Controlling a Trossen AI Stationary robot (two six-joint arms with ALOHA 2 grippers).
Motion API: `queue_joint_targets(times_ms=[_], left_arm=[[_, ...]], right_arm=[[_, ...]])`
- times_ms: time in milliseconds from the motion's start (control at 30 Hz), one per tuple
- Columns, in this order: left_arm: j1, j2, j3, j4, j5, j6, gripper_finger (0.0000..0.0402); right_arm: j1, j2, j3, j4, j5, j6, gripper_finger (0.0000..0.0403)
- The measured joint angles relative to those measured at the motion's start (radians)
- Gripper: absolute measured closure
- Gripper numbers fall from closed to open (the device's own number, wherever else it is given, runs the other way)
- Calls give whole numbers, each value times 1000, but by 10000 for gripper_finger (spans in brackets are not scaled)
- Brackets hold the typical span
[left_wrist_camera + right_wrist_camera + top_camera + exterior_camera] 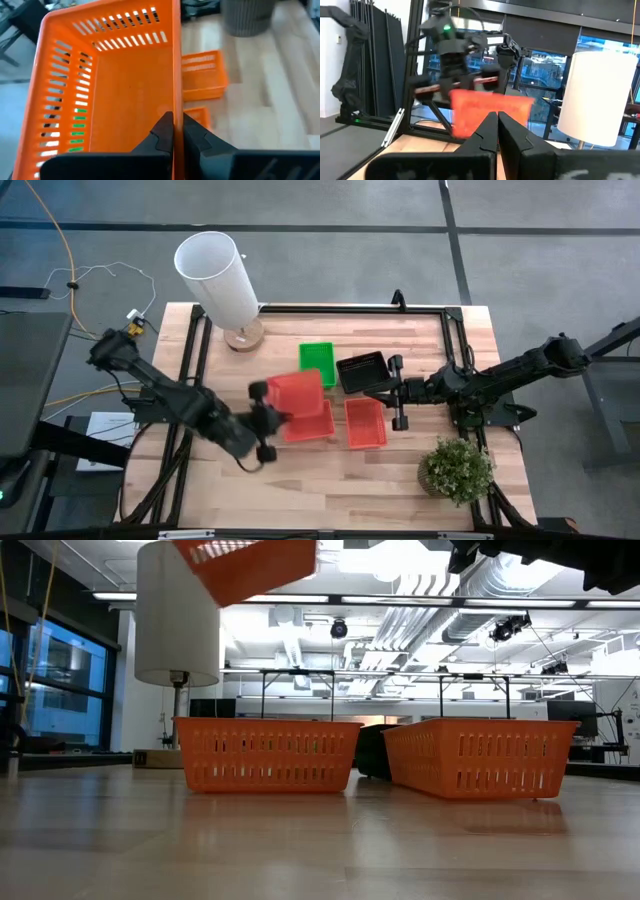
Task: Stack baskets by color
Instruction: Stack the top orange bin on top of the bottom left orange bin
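We see the left gripper point(174, 131) with its fingers point(162, 132) pinching the side wall of a red basket point(296, 391), one finger inside the basket and one outside. That held basket hangs in the air, tilted, above the middle of the table point(330, 480); in the low view it shows at the top of the picture, well clear of the wood. Through its mesh wall in the left wrist view we catch a glimpse of green.

Just below it in the high view, partly covered by it, a second red basket point(312, 423) lies flat on the table. A third red basket point(366, 423) lies just right of that one, apart from it. In the low view these two stand side by side on the table with a gap between them.

Farther back, a green basket point(318, 363) rests on the table, and a black basket point(362, 371) lies to its right, near it.

The right gripper point(497, 126) hovers just right of the black basket, its fingers point(487, 131) pressed together with nothing between them. It does not touch that basket.

A tall white cylinder point(217, 276) on a round wooden base stands at the far left of the table, and a small potted plant point(457, 469) sits at the near right corner.
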State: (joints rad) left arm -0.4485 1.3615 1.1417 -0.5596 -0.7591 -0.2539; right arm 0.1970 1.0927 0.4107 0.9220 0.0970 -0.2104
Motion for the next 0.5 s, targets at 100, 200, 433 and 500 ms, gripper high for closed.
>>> queue_joint_targets(times_ms=[100,200,433,500], left_arm=[[-14,93,40,-2,9,-2,401],[-22,157,33,-5,22,-59,401],[-24,283,15,26,-16,-170,401],[-20,316,15,64,-21,-172,401]], right_arm=[[0,0,0,3,0,17,403],[0,0,0,1,0,37,403],[0,0,0,-12,0,65,403],[0,0,0,-15,0,78,403]])
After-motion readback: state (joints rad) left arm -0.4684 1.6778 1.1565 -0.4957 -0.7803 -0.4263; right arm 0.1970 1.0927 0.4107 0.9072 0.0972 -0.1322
